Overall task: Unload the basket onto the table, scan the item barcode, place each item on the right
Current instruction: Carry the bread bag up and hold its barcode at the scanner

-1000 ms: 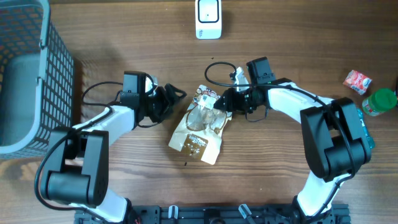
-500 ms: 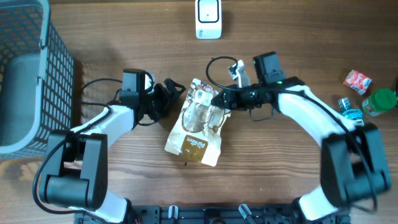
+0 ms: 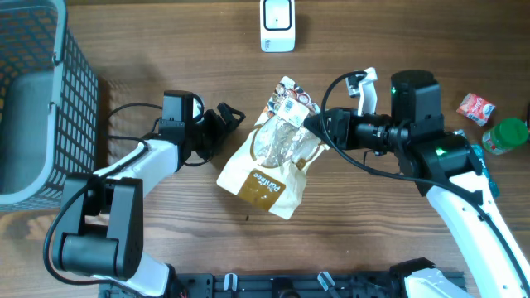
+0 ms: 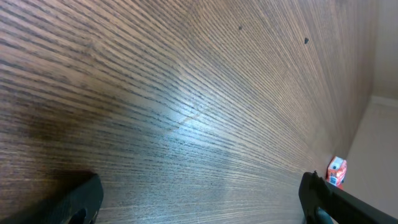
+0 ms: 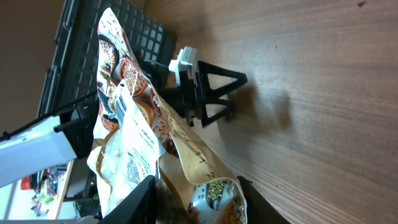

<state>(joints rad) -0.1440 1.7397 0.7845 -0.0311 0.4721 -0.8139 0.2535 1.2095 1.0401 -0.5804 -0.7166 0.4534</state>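
1. Overhead: the right end effector (image 3: pixel 317 131) is clenching the upper part of the cream-and-brown snack pouch (image 3: pixel 267 164). The pouch is hanging tilted near the middle of the wooden tabletop (image 3: pixel 166 248). Its labelled top is pointing toward the far edge, where a white boxy scanner (image 3: pixel 277 25) is standing. The left end effector (image 3: pixel 225 124) is lying released just beside the pouch's left side. A grey mesh basket (image 3: pixel 50 99) is sitting at the left edge. A small red packet (image 3: pixel 475 108) and a green-capped bottle (image 3: pixel 505 135) are resting by the right edge.
2. Left wrist: two dark fingertips (image 4: pixel 81 199) are standing wide apart with only bare wood between them.
3. Right wrist: the dark fingers (image 5: pixel 140 196) are pinching the pouch (image 5: pixel 143 149) from both sides. A white barcode label (image 5: pixel 122 102) is showing on its upper part.
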